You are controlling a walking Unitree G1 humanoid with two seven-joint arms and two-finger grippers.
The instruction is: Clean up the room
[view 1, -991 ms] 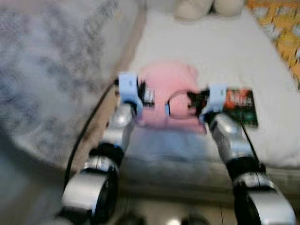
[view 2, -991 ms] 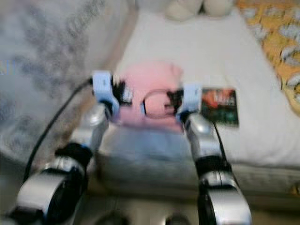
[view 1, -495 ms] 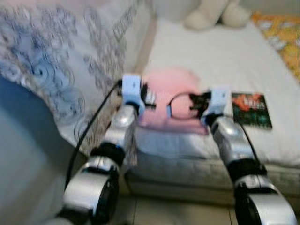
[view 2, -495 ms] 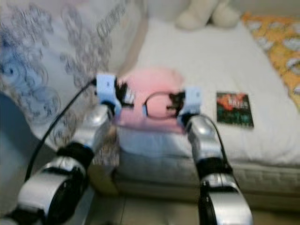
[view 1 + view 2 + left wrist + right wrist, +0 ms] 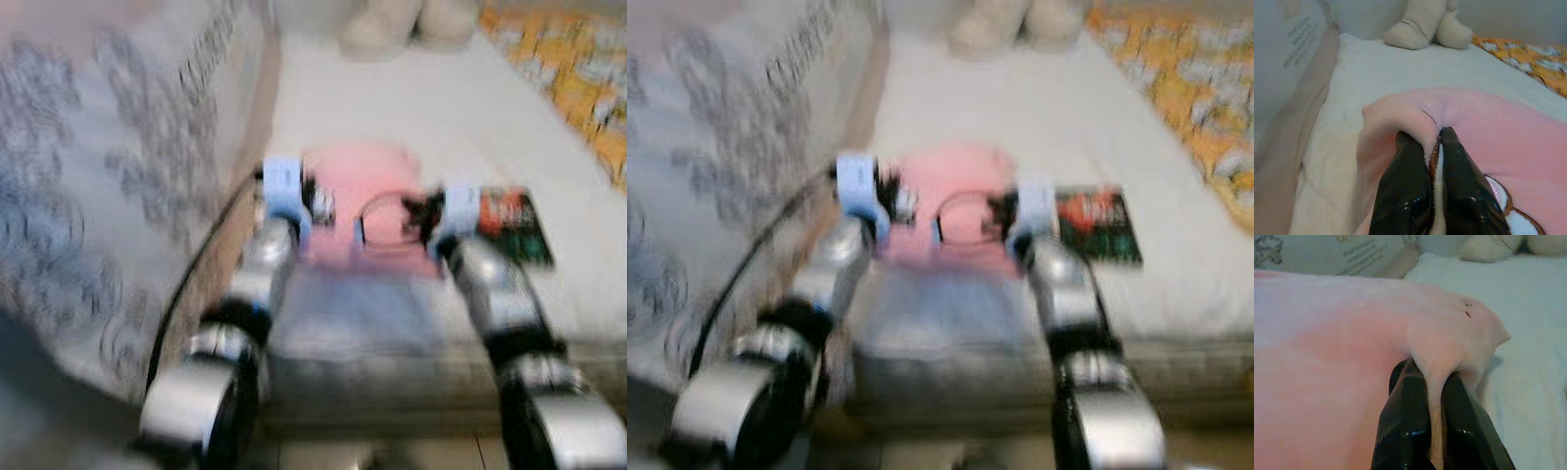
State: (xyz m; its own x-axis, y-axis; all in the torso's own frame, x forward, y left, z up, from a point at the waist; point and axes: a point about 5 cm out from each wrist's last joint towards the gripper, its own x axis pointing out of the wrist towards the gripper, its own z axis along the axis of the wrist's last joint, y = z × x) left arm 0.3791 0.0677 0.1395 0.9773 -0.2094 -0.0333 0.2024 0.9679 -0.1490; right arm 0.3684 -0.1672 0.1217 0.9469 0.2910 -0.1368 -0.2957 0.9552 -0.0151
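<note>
At the far left a pale patterned fabric wall with grey-blue swirls (image 5: 108,196) runs alongside the white-sheeted bed (image 5: 392,108), and a black cable (image 5: 196,284) trails down by the robot's left arm. The left hand (image 5: 1426,147) has its two black fingers pinched tight on a raised fold of the soft pink fleece pillow (image 5: 1508,137), which is held at the near edge of the bed between the two arms. The right hand (image 5: 1429,382) is likewise clamped on a bunched ridge of the same pillow at its other side. Further right a dark green and red book (image 5: 1099,225) lies flat on the sheet, just beside the right wrist, and an orange patterned quilt (image 5: 1185,88) covers the far right of the bed. A cream plush toy (image 5: 1425,24) sits at the head end. The step in hand looks like tidying the pillow; next, both hands should lift together, keeping the pillow clear of the book
</note>
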